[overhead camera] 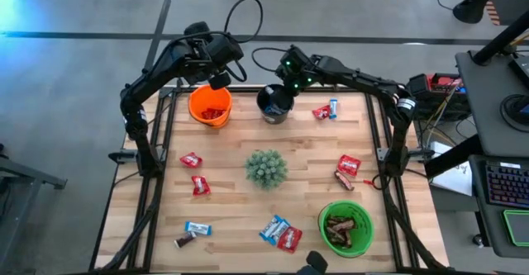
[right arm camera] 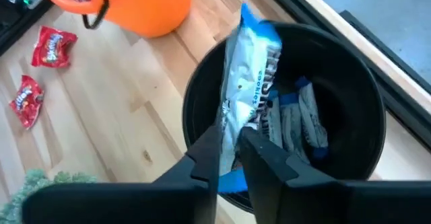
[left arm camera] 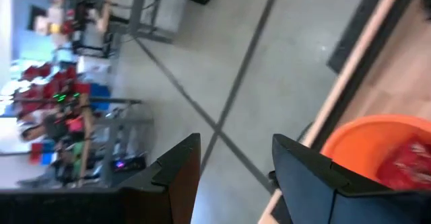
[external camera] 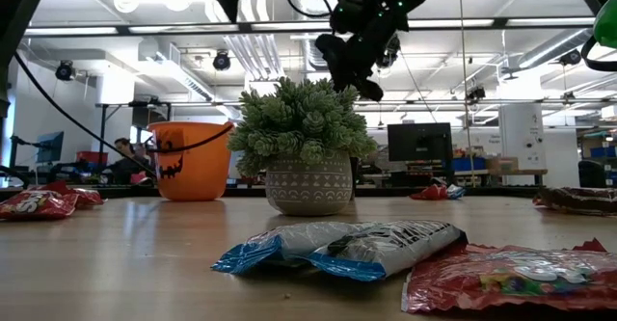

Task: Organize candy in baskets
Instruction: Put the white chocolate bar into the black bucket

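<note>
My right pincer [right arm camera: 229, 158] hangs over the black basket [right arm camera: 357, 83] at the surface's far edge, its fingers narrowly parted around a blue-and-silver candy [right arm camera: 249, 96] (more lie inside). My left pincer [left arm camera: 236, 177], gaping and empty, hovers by the orange basket [overhead camera: 209, 106].

We see both arms reaching toward the table's far edge — left gripper [overhead camera: 216, 78] parted, empty; right gripper [right arm camera: 229, 158] narrowly parted.

So one cam looks straight down on my whole tabletop [overhead camera: 248, 201], another sits level at its surface; both wrist cams, up close, share the orange bucket [right arm camera: 135, 5].
</note>
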Motion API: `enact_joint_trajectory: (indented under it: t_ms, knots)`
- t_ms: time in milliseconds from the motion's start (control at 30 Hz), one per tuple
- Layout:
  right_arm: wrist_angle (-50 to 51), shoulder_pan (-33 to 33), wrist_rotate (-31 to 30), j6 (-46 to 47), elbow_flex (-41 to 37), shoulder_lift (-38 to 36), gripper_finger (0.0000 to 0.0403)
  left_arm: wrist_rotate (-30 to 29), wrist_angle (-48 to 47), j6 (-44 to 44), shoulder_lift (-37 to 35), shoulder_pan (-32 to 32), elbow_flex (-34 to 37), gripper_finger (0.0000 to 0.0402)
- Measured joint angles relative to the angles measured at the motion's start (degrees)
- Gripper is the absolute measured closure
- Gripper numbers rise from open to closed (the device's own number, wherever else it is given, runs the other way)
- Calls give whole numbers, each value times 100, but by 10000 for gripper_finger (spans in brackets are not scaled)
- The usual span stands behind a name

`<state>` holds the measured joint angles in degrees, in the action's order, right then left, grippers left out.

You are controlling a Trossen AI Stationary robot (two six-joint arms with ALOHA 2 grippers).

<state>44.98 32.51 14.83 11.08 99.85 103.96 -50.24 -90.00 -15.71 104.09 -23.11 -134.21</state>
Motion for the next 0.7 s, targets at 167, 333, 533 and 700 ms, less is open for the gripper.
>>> enact_joint_trajectory:
  t_ms: [167, 333, 533, 700]
  knots:
    - [4, 0, 2, -25, 40, -8, 293, -201, 0, 348, 0, -2, 0, 235]
    - [193, 0, 13, -50, 40, -38, 256, 214, -2, 268, 0, -4, 0, 235]
    - [1434, 0, 14, -461, 40, -447, 241, 800, -2, 156, 2, -48, 0, 235]
    - [2508, -2, 11, -582, 37, -935, 241, 1337, -2, 291, 2, -118, 0, 223]
